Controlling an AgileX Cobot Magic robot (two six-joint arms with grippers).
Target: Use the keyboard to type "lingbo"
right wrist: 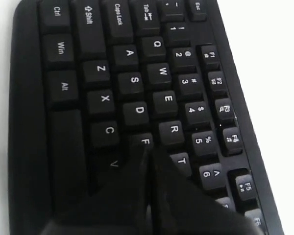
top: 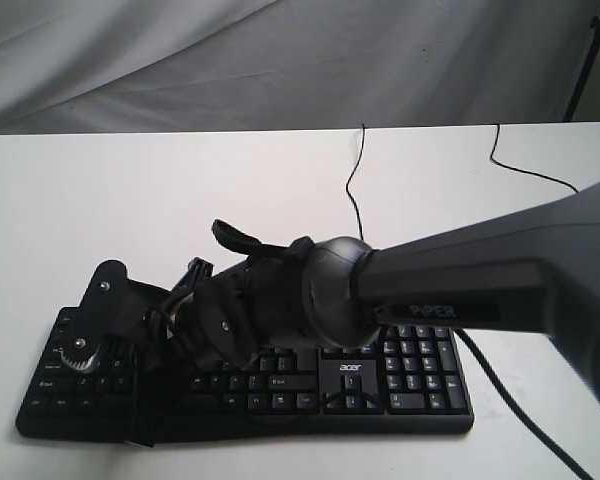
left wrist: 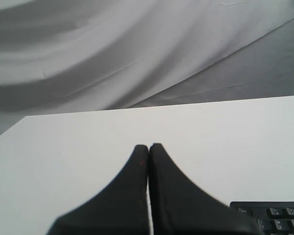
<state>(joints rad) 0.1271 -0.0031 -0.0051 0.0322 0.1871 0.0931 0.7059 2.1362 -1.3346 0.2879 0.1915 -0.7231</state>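
Observation:
The black keyboard [top: 420, 372] with its white acer logo lies along the table's front edge. My right arm reaches across it from the right. In the right wrist view my right gripper [right wrist: 148, 148] is shut with nothing in it. Its tips sit low over the keyboard [right wrist: 63, 88] just past the F key [right wrist: 145, 141], beside V and T; whether they touch a key is hidden. My left gripper [left wrist: 148, 146] is also shut and empty, pointing over bare table beyond the keyboard's Esc corner [left wrist: 277, 215]. In the exterior view the right arm's dark body [top: 105, 300] hangs above the keyboard's left end.
The white table [top: 130, 200] spreads behind and to both sides of the keyboard. A thin black cable [top: 355, 190] runs from the keyboard to the far edge, another cable [top: 525, 168] lies at the back right. A grey cloth backdrop [top: 280, 60] hangs behind.

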